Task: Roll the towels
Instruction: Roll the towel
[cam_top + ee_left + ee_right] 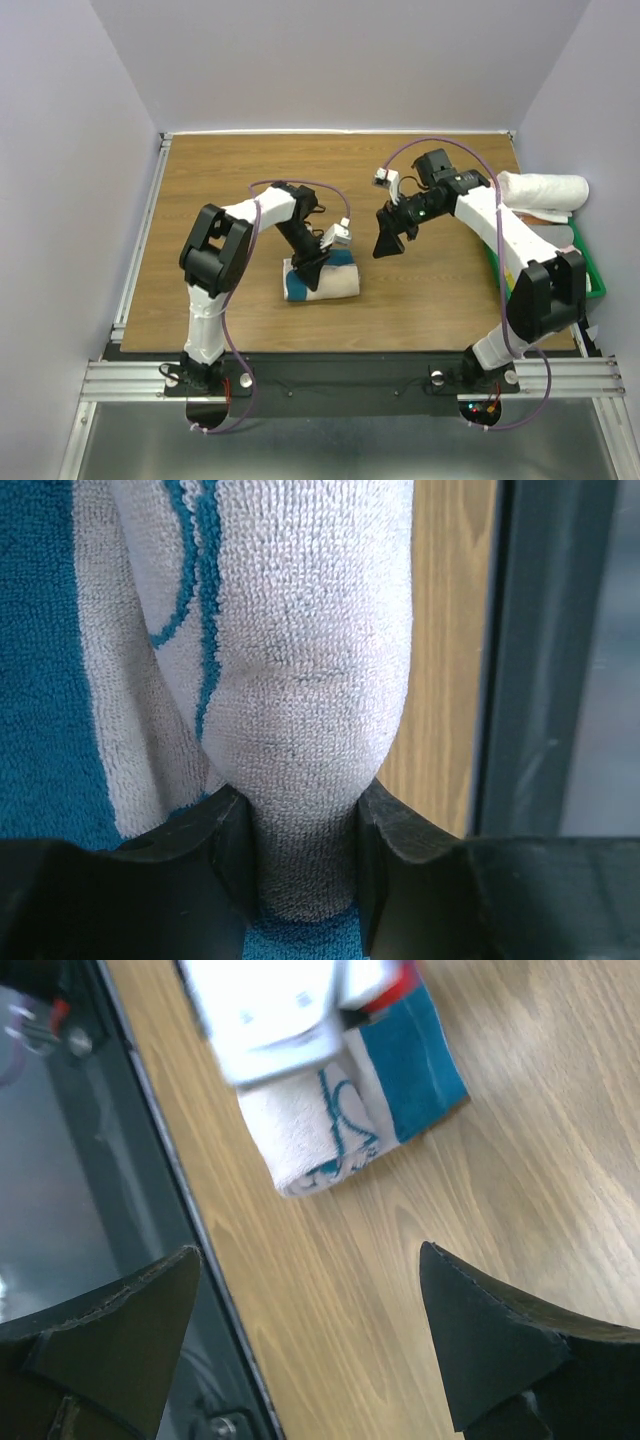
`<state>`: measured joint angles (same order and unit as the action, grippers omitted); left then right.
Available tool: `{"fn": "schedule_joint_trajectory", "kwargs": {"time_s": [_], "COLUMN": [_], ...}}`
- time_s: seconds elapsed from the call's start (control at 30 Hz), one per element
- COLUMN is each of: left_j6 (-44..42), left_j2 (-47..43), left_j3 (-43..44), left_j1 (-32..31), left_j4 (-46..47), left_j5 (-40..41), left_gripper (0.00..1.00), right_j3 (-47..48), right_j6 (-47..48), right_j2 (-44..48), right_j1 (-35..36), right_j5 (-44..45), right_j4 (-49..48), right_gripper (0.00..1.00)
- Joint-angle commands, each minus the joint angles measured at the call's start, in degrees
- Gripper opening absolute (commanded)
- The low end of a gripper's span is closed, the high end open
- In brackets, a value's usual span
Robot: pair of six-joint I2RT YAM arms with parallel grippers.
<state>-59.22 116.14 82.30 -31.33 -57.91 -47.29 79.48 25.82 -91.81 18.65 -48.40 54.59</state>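
My left gripper point(300, 825) is pinching a thick cream fold of the teal and cream towel point(322, 279), with its two black jaws pressed into the terry from either side. The towel lies as a short, plump roll on the wooden table point(430, 300), near the front edge and in front of my left arm. My right gripper point(310, 1250) hangs above the table beside the roll and apart from it, jaws spread wide and holding nothing. A pale rolled towel point(545, 189) rests at the far right on top of a green bin point(592, 280). I judge the rolling to be nearly done. To finish well, I should hold the pinch firm so the outer layer does not spring loose and settle the roll with its free edge underneath. Then I should part the jaws slowly and lift straight up, so the terry does not snag and drag the roll open
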Motion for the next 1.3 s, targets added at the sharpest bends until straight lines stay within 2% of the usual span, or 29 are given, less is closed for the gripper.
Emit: {"fn": "schedule_joint_trajectory", "kwargs": {"time_s": [0.0,0.13,0.33,0.6,0.67,0.7,0.73,0.8,0.83,0.87,0.93,0.97,1.03,1.13,1.27], "left_j6": [-5.0,-4.9,-4.6,-4.5,-4.4,-4.4,-4.2,-3.5,-3.0,-2.7,-2.0,-1.2,0.0,2.1,2.8], "left_j2": [8.5,11.9,14.0,14.5,14.6,14.5,14.3,13.6,12.9,12.5,11.5,10.1,8.2,3.1,0.3], "left_j3": [4.6,8.3,10.6,11.9,12.1,12.3,12.4,12.4,12.4,12.6,12.5,12.4,11.7,9.9,10.9], "left_j1": [1.9,2.3,2.6,3.1,3.4,3.4,3.6,3.8,3.9,4.1,4.3,4.3,4.8,6.3,10.4], "left_j4": [-6.0,-6.0,-6.0,-6.0,-6.0,-5.8,-5.5,-4.6,-4.2,-4.1,-3.6,-3.1,-1.9,0.2,0.3], "left_j5": [4.3,4.7,4.7,4.5,4.5,4.3,4.3,4.0,3.9,3.9,4.2,4.5,4.6,4.0,2.0], "left_gripper": [0.33,0.36,0.38,0.45,0.46,0.47,0.47,0.49,0.53,0.55,0.62,0.65,0.72,0.77,0.84], "right_j3": [-5.0,-10.2,-13.7,-17.3,-19.2,-19.6,-20.3,-21.1,-21.9,-22.3,-23.1,-23.1,-22.4,-21.8,-21.0], "right_j6": [3.0,4.2,8.2,14.6,15.0,15.0,14.8,13.9,13.7,12.9,12.2,11.4,10.5,9.8,9.6], "right_j2": [5.8,9.9,6.6,-0.5,-1.7,-2.8,-3.5,-4.6,-5.2,-5.0,-4.5,-4.5,-5.0,-6.4,-7.3], "right_j1": [5.0,16.6,27.4,34.3,34.8,34.9,34.9,34.9,34.9,34.9,34.8,34.5,33.6,31.1,29.9], "right_j5": [8.0,22.8,32.6,36.5,35.9,35.5,34.7,34.3,33.9,32.9,31.4,29.3,26.7,21.2,18.4], "right_j4": [-10.1,-19.3,-29.3,-37.0,-38.3,-38.4,-38.4,-38.3,-38.2,-38.1,-37.0,-36.3,-33.1,-29.6,-25.8], "right_gripper": [0.94,0.97,0.97,0.96,0.92,0.89,0.78,0.65,0.58,0.42,0.31,0.17,0.03,0.01,0.01]}}
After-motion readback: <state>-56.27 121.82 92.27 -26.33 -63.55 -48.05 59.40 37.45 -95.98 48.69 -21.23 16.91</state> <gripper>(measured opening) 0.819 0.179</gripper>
